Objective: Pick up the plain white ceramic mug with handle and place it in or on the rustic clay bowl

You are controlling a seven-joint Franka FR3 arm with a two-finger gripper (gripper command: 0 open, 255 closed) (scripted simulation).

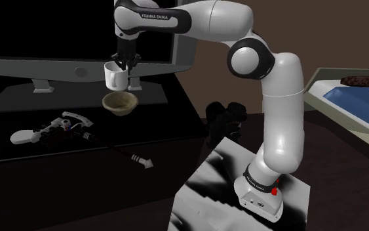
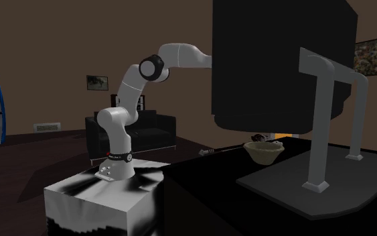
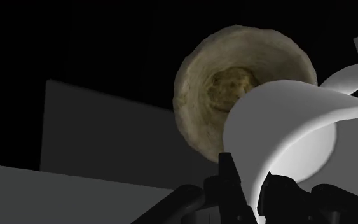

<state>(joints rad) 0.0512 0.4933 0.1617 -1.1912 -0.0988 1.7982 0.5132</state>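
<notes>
Shoulder view: my gripper [image 1: 125, 64], fingers clenched on the rim of the white mug [image 1: 115, 77], hangs it just above the clay bowl [image 1: 120, 102] (a monitor [image 1: 58, 33] behind). Second exterior view: the clay bowl [image 2: 263, 151] sits near the monitor stand [image 2: 324, 121]. Wrist view: the clay bowl [image 3: 234, 83] lies off-centre beyond the white mug [image 3: 279, 127]; I'd centre first, then lower gently.

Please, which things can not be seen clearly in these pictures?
Bowl: wrist view, the held mug covers part of its rim.
Arm: second exterior view, its hand end is behind the monitor.
Small objects: shoulder view's left, too small and dim to name.
</notes>
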